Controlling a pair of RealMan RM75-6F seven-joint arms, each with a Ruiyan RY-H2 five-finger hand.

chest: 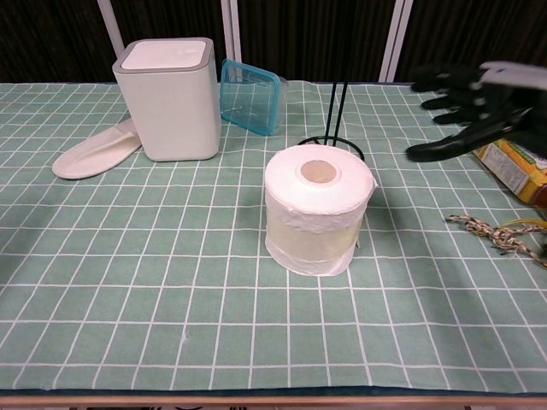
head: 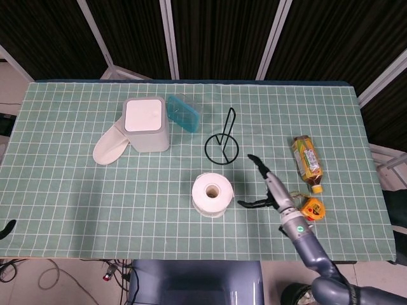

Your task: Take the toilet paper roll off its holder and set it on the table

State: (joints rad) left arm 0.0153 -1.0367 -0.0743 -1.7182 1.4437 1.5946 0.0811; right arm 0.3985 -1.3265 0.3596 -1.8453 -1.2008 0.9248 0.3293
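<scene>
The white toilet paper roll [head: 212, 193] [chest: 318, 207] stands upright on the green checked tablecloth, its core facing up, nothing touching it. The black wire holder [head: 222, 143] [chest: 337, 109] stands bare just behind it. My right hand [head: 266, 185] [chest: 472, 104] hovers above the table to the right of the roll, fingers spread and holding nothing. Only a fingertip of my left hand shows, at the left edge of the head view.
A white bin [head: 146, 123] with a white shoe insole [head: 110, 145] beside it and a blue plastic container [head: 183, 113] sit at the back left. A tea bottle [head: 306, 161], a yellow tape measure [head: 311, 208] and a tangle of twine [head: 283, 197] lie to the right.
</scene>
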